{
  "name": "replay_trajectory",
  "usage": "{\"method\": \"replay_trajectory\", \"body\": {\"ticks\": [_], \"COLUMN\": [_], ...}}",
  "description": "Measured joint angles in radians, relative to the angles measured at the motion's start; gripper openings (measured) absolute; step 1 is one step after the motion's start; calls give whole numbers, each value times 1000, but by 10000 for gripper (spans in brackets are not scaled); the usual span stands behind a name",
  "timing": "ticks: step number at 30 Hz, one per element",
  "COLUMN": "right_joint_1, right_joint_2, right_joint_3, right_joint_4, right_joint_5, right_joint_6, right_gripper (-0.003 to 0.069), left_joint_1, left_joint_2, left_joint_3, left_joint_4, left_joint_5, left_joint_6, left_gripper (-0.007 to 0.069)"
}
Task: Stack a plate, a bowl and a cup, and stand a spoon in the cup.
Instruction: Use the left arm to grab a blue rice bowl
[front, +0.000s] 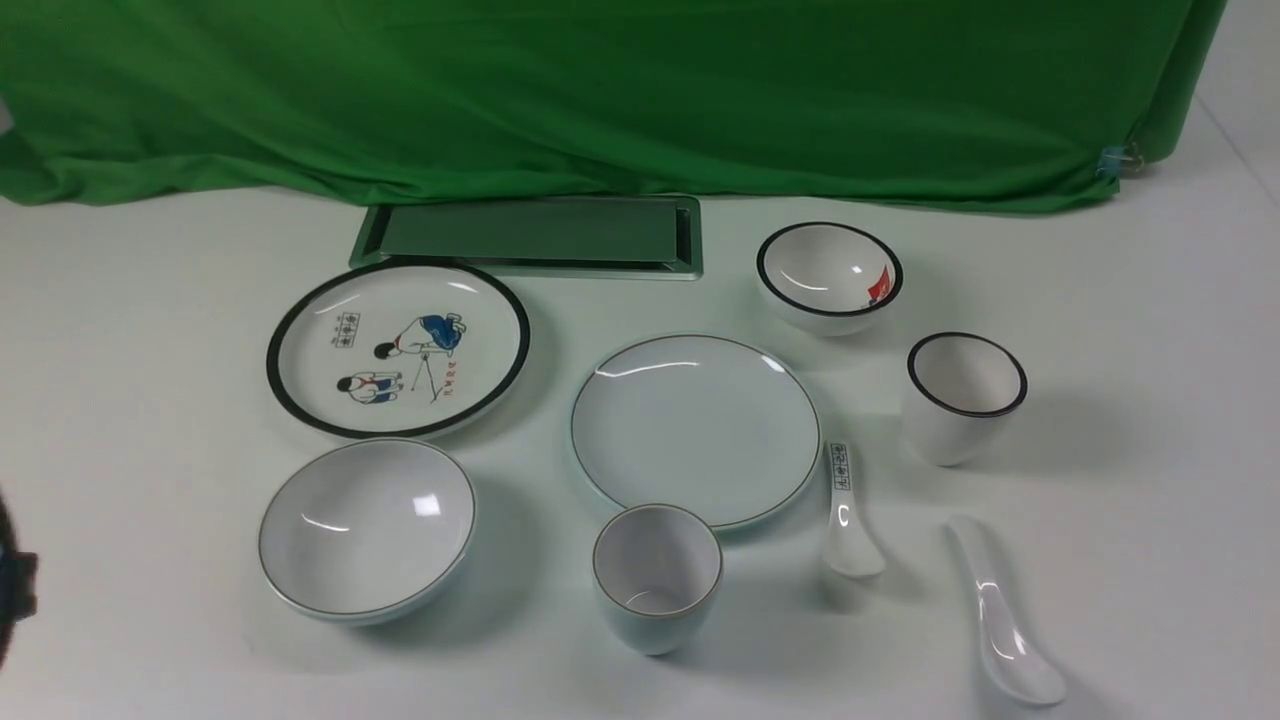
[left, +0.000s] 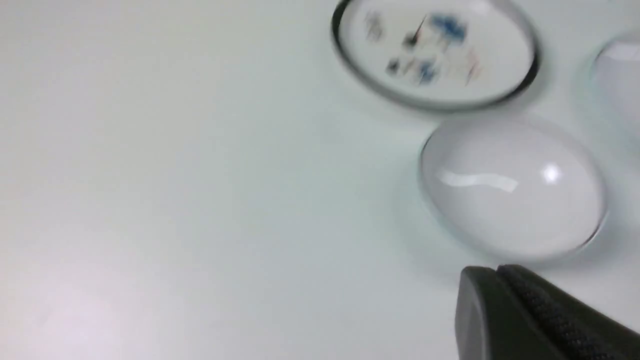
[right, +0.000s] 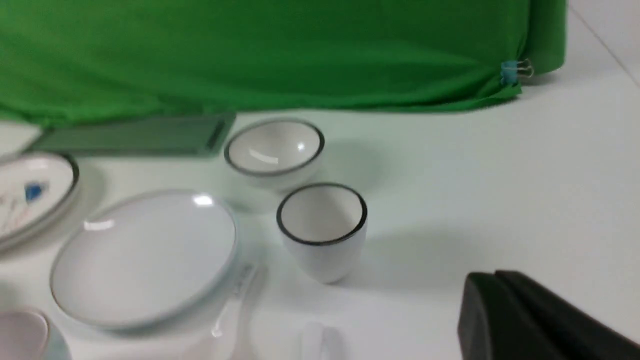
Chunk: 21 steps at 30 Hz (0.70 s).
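On the white bench (front: 150, 350) I see the plate (front: 695, 430) lying flat. The cup (front: 657, 575) stands just beside its near edge. The bowl (front: 367, 525) sits left of the plate. The spoon (front: 1000, 620) lies to its right, well apart. My left hand (left: 500, 300) hangs near the bowl. My right hand (right: 500, 305) shows only a dark tip. Both are clenched.

The left wrist view blurs the figures on the picture plate (left: 435, 52) and crops the plate (left: 620, 75) at its edge. Only a corner of the left gripper (left: 505, 295) and of the right gripper (right: 505, 305) shows, but the jaws of both are shut. The spoon (right: 320, 342) is a blur
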Motion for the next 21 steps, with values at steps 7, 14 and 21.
{"method": "replay_trajectory", "body": {"ticks": [7,14,21], "right_joint_1": [81,261,294], "right_joint_2": [393,584,599], "right_joint_3": [-276,-305,-305], "right_joint_4": [2,2,-1], "right_joint_5": [398,435,387], "right_joint_6": [-165,-208,-231], "right_gripper": [10,13,19], "left_joint_1": [-134,-194,-166], "left_joint_2": [370,656,808], "left_joint_3": [-168,-202,-202], "left_joint_4": [43,43,43], "left_joint_5": [97,4,-160], "left_joint_6": [61,-65,-135], "left_gripper": [-25,100,351]}}
